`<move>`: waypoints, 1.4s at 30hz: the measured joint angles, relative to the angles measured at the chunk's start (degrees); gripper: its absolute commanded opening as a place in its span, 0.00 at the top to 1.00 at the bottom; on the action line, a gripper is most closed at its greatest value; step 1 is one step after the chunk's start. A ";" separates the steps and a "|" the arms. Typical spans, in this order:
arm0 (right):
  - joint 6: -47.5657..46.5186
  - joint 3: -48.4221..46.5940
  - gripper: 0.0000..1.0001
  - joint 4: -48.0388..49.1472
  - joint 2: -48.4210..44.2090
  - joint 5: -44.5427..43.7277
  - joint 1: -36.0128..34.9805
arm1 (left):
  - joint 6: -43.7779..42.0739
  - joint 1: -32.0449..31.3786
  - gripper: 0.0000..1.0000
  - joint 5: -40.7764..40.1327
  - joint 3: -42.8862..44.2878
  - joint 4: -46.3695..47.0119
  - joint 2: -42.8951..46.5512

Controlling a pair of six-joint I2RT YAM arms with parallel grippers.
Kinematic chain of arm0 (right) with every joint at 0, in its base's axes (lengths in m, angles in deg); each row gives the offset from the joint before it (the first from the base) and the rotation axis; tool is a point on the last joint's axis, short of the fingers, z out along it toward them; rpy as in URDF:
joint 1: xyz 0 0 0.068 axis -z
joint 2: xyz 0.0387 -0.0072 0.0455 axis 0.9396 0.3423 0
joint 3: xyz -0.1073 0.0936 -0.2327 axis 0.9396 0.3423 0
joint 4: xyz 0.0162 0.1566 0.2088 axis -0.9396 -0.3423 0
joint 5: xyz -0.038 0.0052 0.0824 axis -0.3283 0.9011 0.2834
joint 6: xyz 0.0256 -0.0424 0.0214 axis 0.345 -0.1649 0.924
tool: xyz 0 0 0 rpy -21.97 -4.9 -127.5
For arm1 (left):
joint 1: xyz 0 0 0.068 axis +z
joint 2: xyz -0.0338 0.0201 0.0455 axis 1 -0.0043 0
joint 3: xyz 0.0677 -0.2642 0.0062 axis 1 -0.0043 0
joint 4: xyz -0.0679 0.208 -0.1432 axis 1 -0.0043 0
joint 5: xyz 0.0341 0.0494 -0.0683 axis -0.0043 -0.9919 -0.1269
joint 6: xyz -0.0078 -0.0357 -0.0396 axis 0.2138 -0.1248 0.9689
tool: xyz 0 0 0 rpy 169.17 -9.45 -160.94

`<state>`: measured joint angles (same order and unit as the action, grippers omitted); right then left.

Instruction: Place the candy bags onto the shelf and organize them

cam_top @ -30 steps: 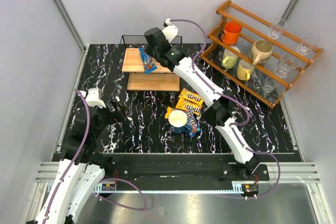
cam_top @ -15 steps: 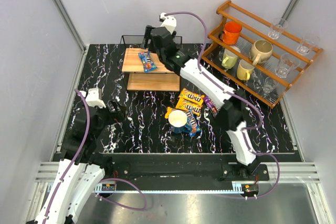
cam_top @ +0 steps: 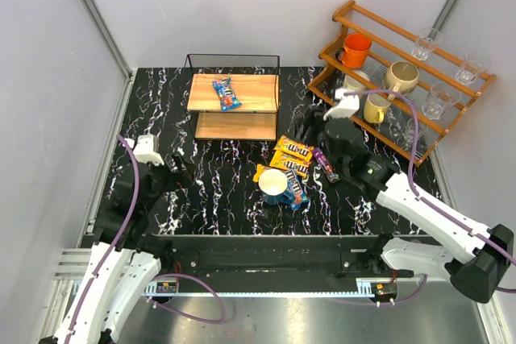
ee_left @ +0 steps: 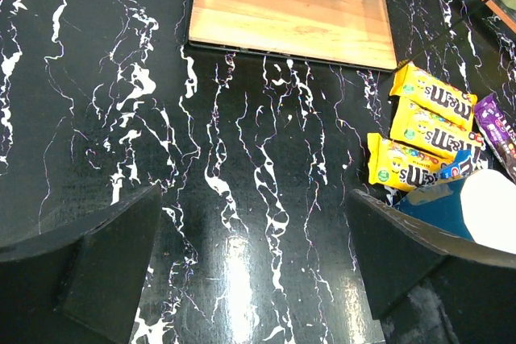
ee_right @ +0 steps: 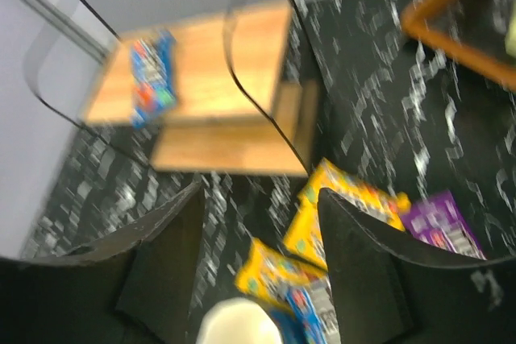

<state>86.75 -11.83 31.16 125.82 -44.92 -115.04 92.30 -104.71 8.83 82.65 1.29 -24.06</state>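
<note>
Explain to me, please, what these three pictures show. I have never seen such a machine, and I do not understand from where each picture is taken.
This is a robot with two arms, fixed at the near edge of a black table. One picture looks down from above and behind the arms. The other two come from cameras on the wrists, so the dark shapes at the bottom of each are that arm's own fingers. The left pincer and the right pincer are both open and hold nothing. On the wooden shelf one blue candy bag lies on the upper board. In front of it, on the table, lie three yellow bags, a purple bag and another blue bag beside a blue mug. The brown rack at the right holds mugs and glasses.
</note>
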 measured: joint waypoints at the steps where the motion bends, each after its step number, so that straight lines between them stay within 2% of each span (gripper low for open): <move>1: 0.83 2.89 0.34 -1.49 -1.36 0.17 0.00 | -0.02 0.00 0.01 0.15 0.00 0.00 -0.11; 4: 2.80 13.31 0.35 -4.92 -4.50 4.39 0.00 | -0.02 0.00 0.01 0.39 0.00 0.02 -0.24; 7: 4.94 23.43 0.31 -6.80 -7.54 11.63 0.00 | -0.02 0.00 0.01 0.50 0.00 0.04 -0.24; 13: 10.45 33.75 0.31 -5.60 -10.25 18.91 0.00 | -0.02 0.00 0.01 0.85 0.00 0.04 -0.35; 17: 11.45 35.04 0.34 -1.60 -6.86 20.79 0.00 | -0.04 0.00 0.01 1.05 0.00 0.04 -0.55; 22: 12.28 35.45 0.43 2.62 -0.68 21.81 0.00 | -0.04 0.00 0.01 1.42 0.00 0.07 -0.59; 26: 13.35 36.26 0.44 4.81 1.77 21.88 0.00 | -0.04 -0.02 0.01 1.77 0.00 0.09 -0.63; 29: 13.70 36.46 0.43 5.88 2.73 21.57 0.00 | -0.07 -0.02 0.01 1.92 0.00 0.13 -0.90; 32: 13.92 36.46 0.35 6.86 3.63 21.07 0.00 | -0.07 -0.07 0.01 2.08 0.00 0.15 -1.09; 38: 13.31 36.46 0.30 7.56 5.11 19.04 0.00 | -0.07 -0.07 0.01 2.25 0.00 0.17 -1.11; 40: 12.70 36.46 0.32 7.61 5.40 18.27 0.00 | -0.07 -0.07 0.01 2.29 0.00 0.20 -1.31; 42: 12.17 36.41 0.41 7.63 5.84 17.81 0.00 | -0.07 -0.07 0.01 2.32 0.00 0.17 -1.44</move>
<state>98.93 24.59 38.78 131.66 -27.10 -115.04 92.24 -104.78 11.14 82.65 1.46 -25.50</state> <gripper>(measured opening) 0.691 0.987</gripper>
